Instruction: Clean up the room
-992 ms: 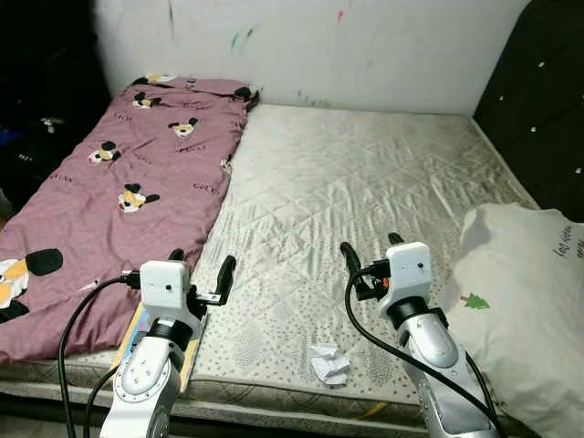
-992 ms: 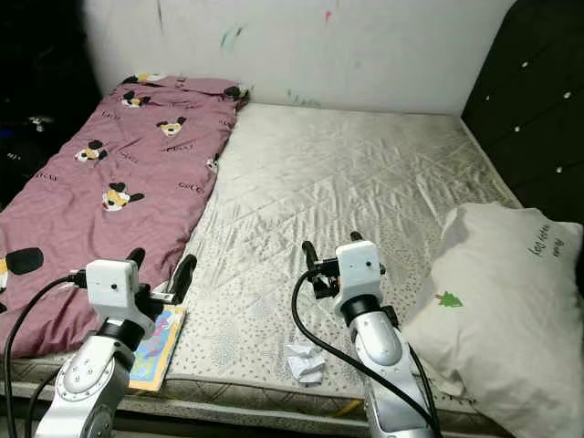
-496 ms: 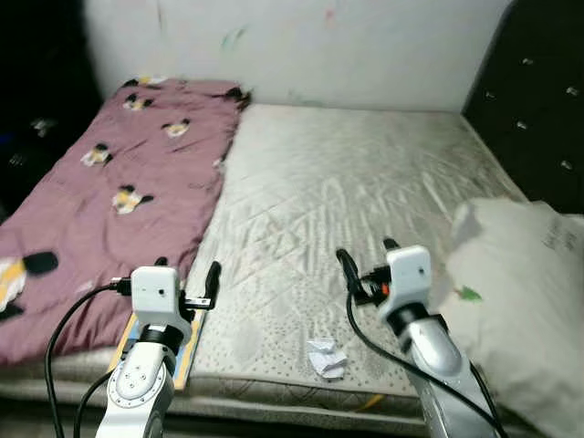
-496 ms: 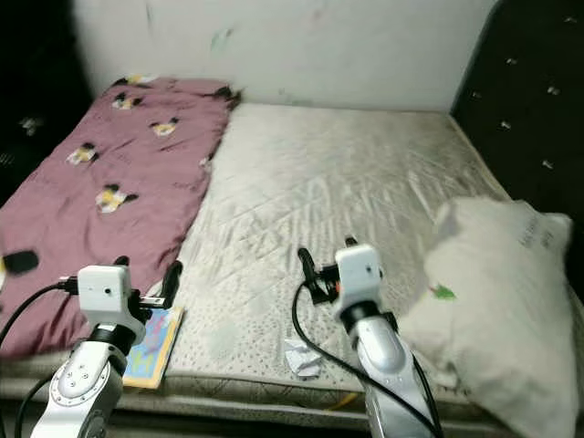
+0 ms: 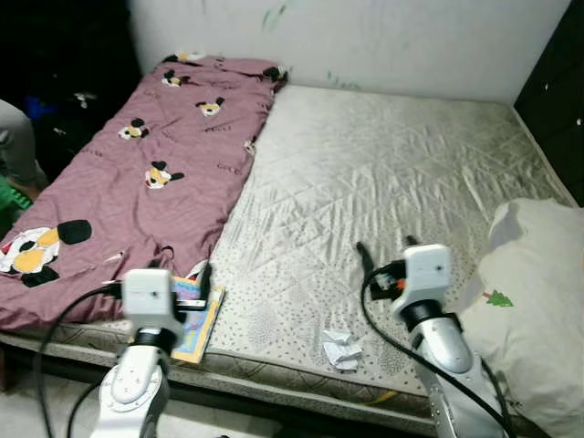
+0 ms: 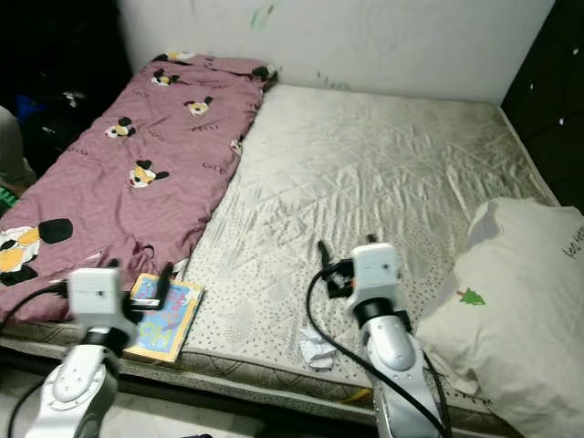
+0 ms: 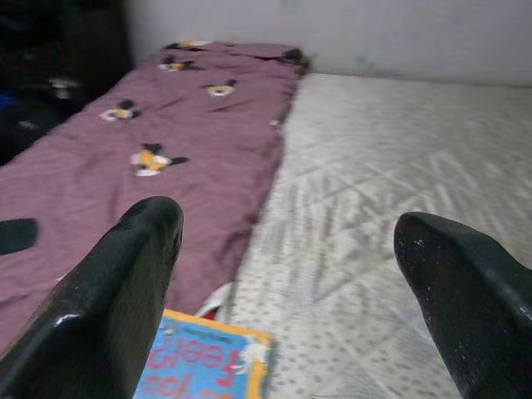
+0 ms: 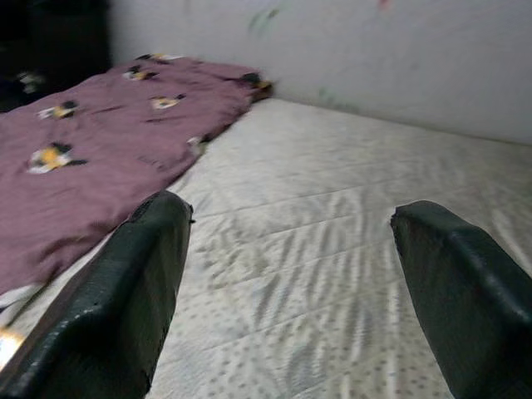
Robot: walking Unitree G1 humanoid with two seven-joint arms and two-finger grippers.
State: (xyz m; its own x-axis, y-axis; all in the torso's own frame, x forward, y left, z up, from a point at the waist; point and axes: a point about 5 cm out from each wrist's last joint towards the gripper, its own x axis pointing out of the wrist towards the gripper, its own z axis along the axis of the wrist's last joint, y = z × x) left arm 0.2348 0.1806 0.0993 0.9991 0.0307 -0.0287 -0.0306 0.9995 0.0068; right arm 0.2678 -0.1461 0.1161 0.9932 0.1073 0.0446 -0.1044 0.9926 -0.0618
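A crumpled white paper (image 5: 342, 349) lies near the front edge of the bare quilted mattress (image 5: 392, 173). A colourful children's book (image 5: 196, 321) rests at the mattress edge, beside a maroon blanket (image 5: 137, 173) printed with cartoon mice. My left gripper (image 5: 187, 271) hovers open well above the book, whose blue cover (image 7: 204, 366) lies under its fingers (image 7: 116, 283). Open too, my right gripper (image 5: 387, 251) hangs over the mattress, a little behind and to the right of the paper, with nothing between its fingers (image 8: 125, 299).
A large white pillow (image 5: 534, 310) lies at the bed's right side, close to my right arm. A dark padded headboard (image 5: 557, 91) stands at the far right. A person's grey-clad leg (image 5: 14, 137) is at the left edge, by dark clutter.
The camera has moved, so the person at the left has come into view. Both grippers have stayed open and empty; my left arm sits lower in the picture.
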